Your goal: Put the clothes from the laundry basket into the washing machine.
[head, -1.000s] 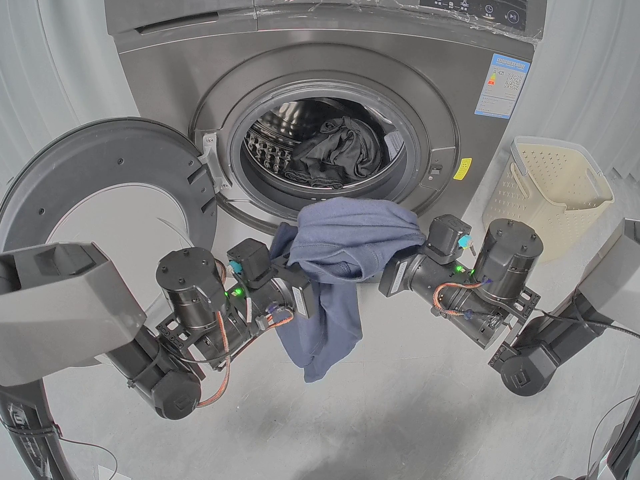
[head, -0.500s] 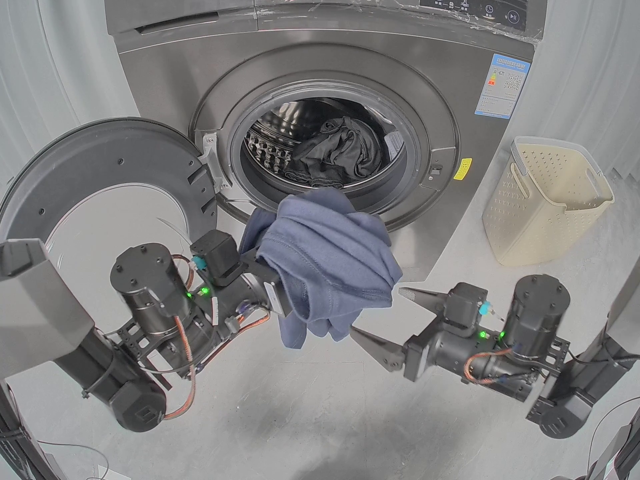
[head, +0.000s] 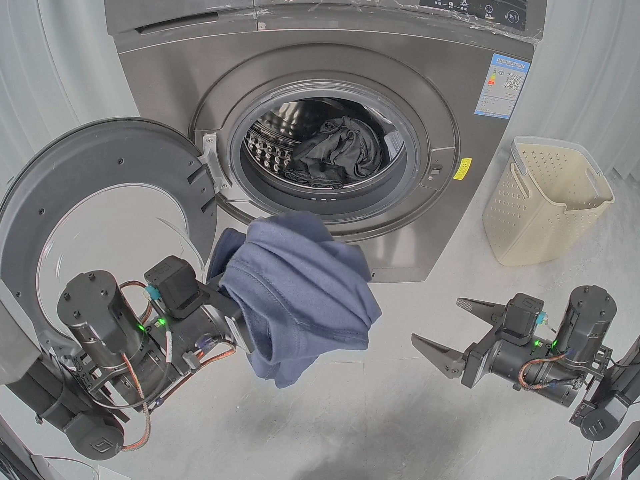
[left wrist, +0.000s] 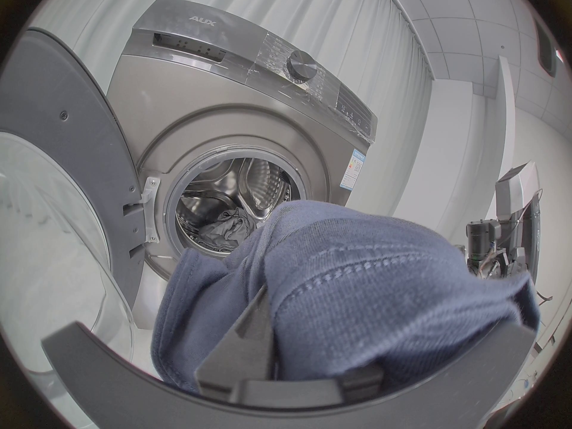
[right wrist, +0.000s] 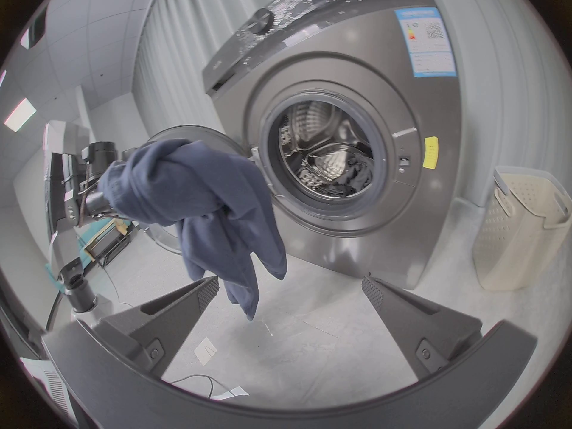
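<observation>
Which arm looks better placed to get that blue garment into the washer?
Left, probably: the left gripper holds the blue garment near the open drum, while the right gripper hangs open and empty off to the side.

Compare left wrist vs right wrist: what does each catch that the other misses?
Left wrist, not right: the left gripper shut on the blue garment, close up, its seam stitching plain.
Right wrist, not left: the laundry basket beside the washing machine, the yellow sticker, the open right gripper, the garment's lower end hanging free above the floor.
Both: the machine's front, its open door, dark clothes in the drum, the blue garment.
</observation>
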Controlling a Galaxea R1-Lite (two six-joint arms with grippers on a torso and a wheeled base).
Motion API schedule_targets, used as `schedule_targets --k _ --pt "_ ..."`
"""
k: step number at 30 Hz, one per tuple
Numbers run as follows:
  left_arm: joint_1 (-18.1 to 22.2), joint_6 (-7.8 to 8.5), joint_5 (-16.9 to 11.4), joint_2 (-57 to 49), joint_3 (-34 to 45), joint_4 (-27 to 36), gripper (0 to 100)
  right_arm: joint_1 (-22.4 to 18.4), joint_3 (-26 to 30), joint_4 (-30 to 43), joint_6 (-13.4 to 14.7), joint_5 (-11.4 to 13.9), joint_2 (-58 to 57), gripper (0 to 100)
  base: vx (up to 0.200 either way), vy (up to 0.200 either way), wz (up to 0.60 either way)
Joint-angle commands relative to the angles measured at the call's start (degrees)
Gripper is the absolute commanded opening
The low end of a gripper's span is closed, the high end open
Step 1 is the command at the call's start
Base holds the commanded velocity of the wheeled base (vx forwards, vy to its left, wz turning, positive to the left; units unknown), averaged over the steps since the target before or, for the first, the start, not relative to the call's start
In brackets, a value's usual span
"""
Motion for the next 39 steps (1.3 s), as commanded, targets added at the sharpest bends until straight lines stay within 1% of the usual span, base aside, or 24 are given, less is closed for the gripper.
schedule_targets --k 1,3,5,8,9,11,16,23,31,36,39 --pt "0.0 -0.17 -0.1 -0.5 1.5 -0.1 0 -2.3 -0.1 0.0 1.0 -0.2 1.2 100 0.0 0.0 0.0" --pt "0.0 0.18 0.0 -0.1 2.0 -0.2 0 -3.4 -0.3 -0.1 1.4 -0.1 2.2 100 0.0 0.0 0.0" --pt "-0.1 0.09 0.0 0.3 2.2 -0.2 0 -4.1 -0.3 -0.1 1.6 -0.3 3.1 100 0.0 0.0 0.0" --pt "-0.1 0.79 0.0 0.7 2.8 -0.2 0 -4.1 -0.4 -0.1 2.3 -2.3 3.1 100 0.0 0.0 0.0" --pt "-0.1 0.71 0.0 0.7 2.8 -0.2 0 -4.2 -0.6 -0.1 2.8 -2.9 3.1 100 0.0 0.0 0.0" --pt "-0.1 0.53 0.0 0.6 2.5 -0.2 0 -4.3 -1.3 -0.1 3.1 -3.0 3.3 100 0.2 0.0 0.0" --pt "-0.1 0.35 0.0 1.3 2.4 -0.2 0 -3.6 -1.6 -0.1 3.2 -3.2 3.4 100 0.2 0.0 0.0" --pt "-0.2 0.71 0.1 2.7 2.3 -0.2 0 -3.5 -1.6 -0.1 3.2 -3.2 3.4 100 0.2 0.0 0.0" --pt "-1.2 0.18 0.2 3.5 2.4 -0.2 0 -3.4 -1.4 -0.1 3.2 -3.2 3.7 100 0.2 0.0 0.0" --pt "-1.7 0.18 0.4 3.6 2.4 -0.2 0 -2.9 -1.2 -0.1 3.3 -3.3 3.6 100 0.2 0.0 0.0" --pt "-1.8 0.09 0.5 3.7 2.1 -0.2 0 -2.5 -1.3 -0.1 3.3 -3.3 3.4 100 0.0 0.0 0.0"
